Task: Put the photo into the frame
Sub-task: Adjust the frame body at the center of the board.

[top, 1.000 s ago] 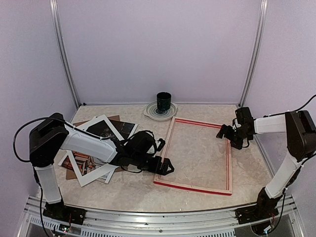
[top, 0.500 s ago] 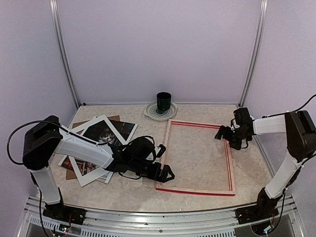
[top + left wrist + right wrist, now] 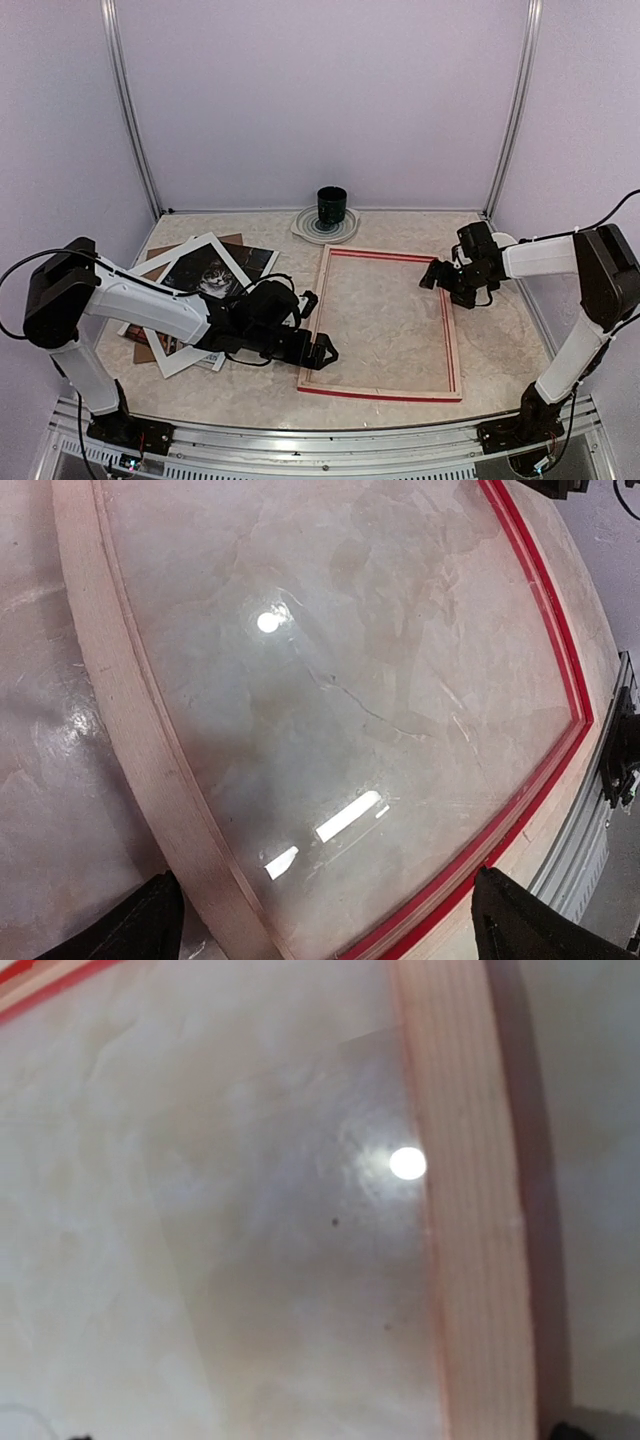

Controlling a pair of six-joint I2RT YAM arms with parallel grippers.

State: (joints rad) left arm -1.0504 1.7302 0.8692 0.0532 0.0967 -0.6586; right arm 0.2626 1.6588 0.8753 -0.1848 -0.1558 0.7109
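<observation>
While white window mat (image 3: 228, 257) and left arm (image 3: 150, 300) hide most of the cat-and-books photo print (image 3: 215, 275) at the table's (image 3: 410, 228) left edge, red, pale-backed rectangular frame (image 3: 380, 392) mid-table has slid left; left gripper (image 3: 315, 327) and right gripper (image 3: 440, 285) both released, at its sides.

Frame (image 3: 452, 345) mid-table, photo (image 3: 213, 275) left – under mat (image 3: 185, 251), mug (image 3: 331, 205) behind – on plate (image 3: 308, 228)

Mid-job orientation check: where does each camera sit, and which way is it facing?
Top external: above and behind the robot, looking down across the table; shows left gripper, right gripper, photo, frame.
Left wrist: over the frame, facing down at its pale rail and red edge; left fingertips in both bottom corners.
Right wrist: close over a pale rail, facing down; right fingertips barely show.
Shared: all three see the frame.
</observation>
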